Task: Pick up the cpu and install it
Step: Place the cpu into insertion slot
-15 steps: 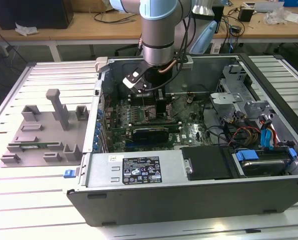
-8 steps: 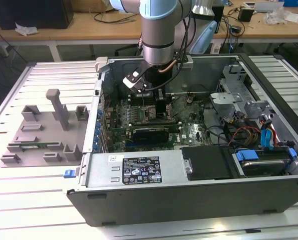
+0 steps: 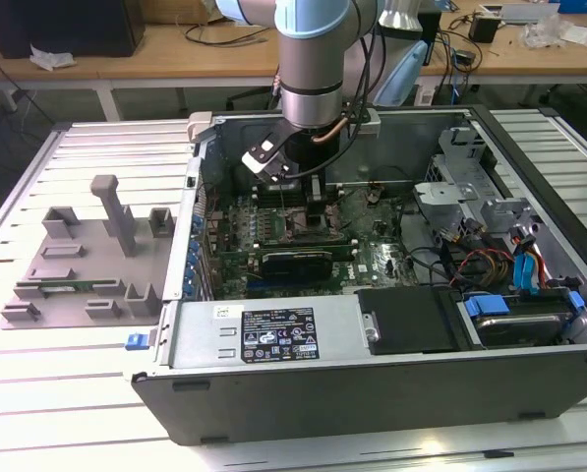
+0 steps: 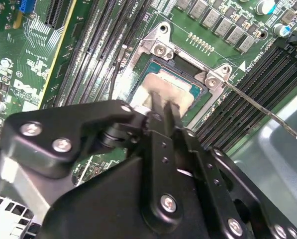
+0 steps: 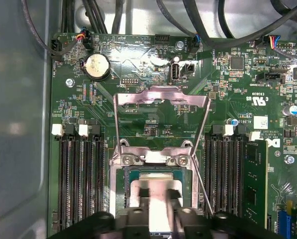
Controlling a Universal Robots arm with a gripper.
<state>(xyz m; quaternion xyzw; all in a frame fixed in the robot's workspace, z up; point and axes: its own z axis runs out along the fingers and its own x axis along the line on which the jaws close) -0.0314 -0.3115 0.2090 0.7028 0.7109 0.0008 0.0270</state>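
Note:
The cpu (image 5: 155,185) is a flat silver square, lying level at the open motherboard socket (image 5: 158,172) inside the computer case (image 3: 372,393). My gripper (image 5: 159,195) reaches straight down over it, its two black fingers (image 5: 143,194) still slightly apart over the chip. In the second wrist view, the cpu (image 4: 169,88) sits within the socket (image 4: 184,62) frame under the gripper (image 4: 163,103). The socket's metal load plate (image 5: 160,97) stands flipped up, and its wire lever (image 4: 257,107) is swung out. In the exterior view, the gripper (image 3: 311,192) hangs low over the board's middle.
Memory slots (image 5: 81,184) flank the socket on both sides, and one holds a module (image 5: 255,184). The case wall (image 5: 19,124) runs close by. Drive bays and cables (image 3: 499,265) crowd the exterior view's right. Grey fixture blocks (image 3: 87,261) stand outside the case on the exterior view's left.

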